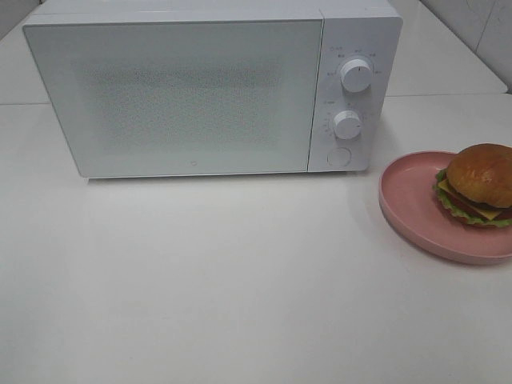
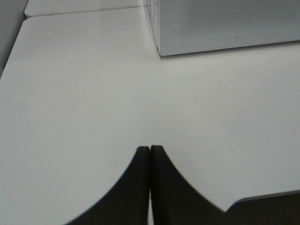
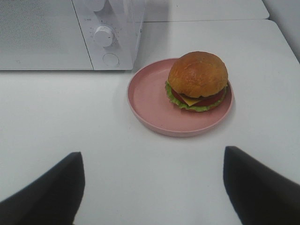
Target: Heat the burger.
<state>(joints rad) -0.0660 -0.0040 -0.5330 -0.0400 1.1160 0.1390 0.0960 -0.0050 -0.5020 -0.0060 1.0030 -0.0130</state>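
The burger point(image 1: 480, 184) point(image 3: 198, 79), with a glossy brown bun, lettuce, cheese and tomato, sits on a pink plate point(image 1: 412, 200) point(image 3: 150, 101) at the table's right side. A white microwave point(image 1: 200, 88) point(image 3: 51, 37) point(image 2: 225, 23) stands at the back with its door closed. In the right wrist view my right gripper point(image 3: 152, 187) stands open, its dark fingers point(image 3: 47, 192) wide apart, short of the plate with nothing between them. The left wrist view has my left gripper point(image 2: 150, 150) shut and empty over bare table near the microwave's left corner. Neither gripper appears in the exterior high view.
The microwave has two round knobs point(image 1: 355, 74) and a round button point(image 1: 340, 157) on its right panel. White tabletop point(image 1: 224, 280) spreads in front of the microwave and left of the plate. A table seam runs behind the microwave.
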